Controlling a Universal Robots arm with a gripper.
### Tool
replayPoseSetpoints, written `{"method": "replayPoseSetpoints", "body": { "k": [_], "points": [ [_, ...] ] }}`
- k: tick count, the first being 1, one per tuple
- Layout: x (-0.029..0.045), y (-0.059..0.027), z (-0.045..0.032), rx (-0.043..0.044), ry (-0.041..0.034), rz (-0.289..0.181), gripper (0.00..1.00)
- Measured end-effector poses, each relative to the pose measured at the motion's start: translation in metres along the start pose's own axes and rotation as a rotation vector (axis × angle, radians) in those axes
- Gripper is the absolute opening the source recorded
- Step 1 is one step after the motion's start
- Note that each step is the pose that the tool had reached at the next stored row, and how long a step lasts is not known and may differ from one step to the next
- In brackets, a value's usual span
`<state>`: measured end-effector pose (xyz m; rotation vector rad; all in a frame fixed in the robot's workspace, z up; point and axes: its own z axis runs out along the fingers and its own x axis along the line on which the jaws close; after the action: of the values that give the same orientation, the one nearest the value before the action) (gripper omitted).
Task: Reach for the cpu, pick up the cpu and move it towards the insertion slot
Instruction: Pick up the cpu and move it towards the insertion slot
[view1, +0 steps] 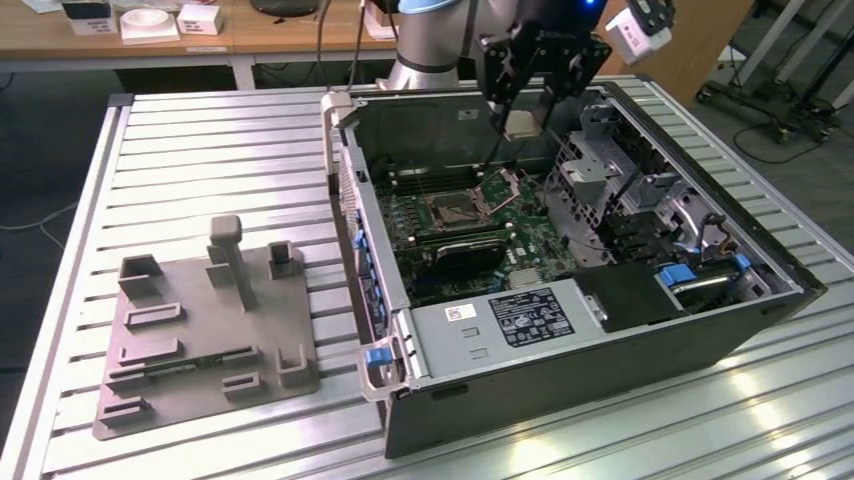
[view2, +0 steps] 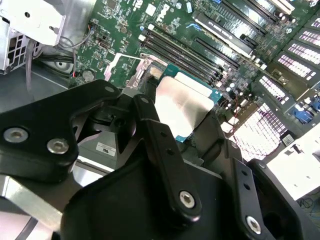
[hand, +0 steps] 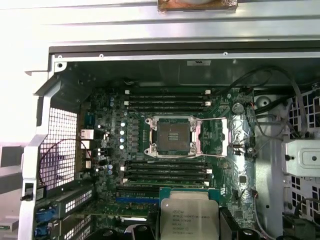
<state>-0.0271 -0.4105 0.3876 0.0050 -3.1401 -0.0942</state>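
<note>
In the exterior view my gripper (view1: 522, 124) hangs over the back part of the open computer case, shut on the cpu (view1: 521, 123). The cpu (hand: 189, 216) is a flat square chip with a silvery top and a green rim, held level between the dark fingers (view2: 150, 120) with its metal face (view2: 182, 107) showing. The insertion slot (hand: 172, 136) is a square socket with a shiny metal frame and a dark centre. It lies open on the motherboard, its hinged plate (view1: 509, 188) tilted up. The cpu hovers above the board and apart from the insertion slot (view1: 458, 208), beyond its far edge.
Long black memory slots (hand: 167, 100) flank the socket on both sides. A drive cage (view1: 607, 170) and a power supply (view1: 523, 315) crowd the case interior. A grey plastic tray (view1: 200, 320) with raised blocks lies on the slatted metal table (view1: 200, 150) at the exterior view's left.
</note>
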Motion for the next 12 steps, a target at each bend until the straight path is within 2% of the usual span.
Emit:
{"method": "replayPoseSetpoints", "body": {
  "k": [7,12],
  "points": [
    [0.0024,0.0113,0.0023,0.0,0.0,0.0,0.55],
    [0.0071,0.0194,0.0044,-0.0002,0.0,0.001,0.55]
  ]
}}
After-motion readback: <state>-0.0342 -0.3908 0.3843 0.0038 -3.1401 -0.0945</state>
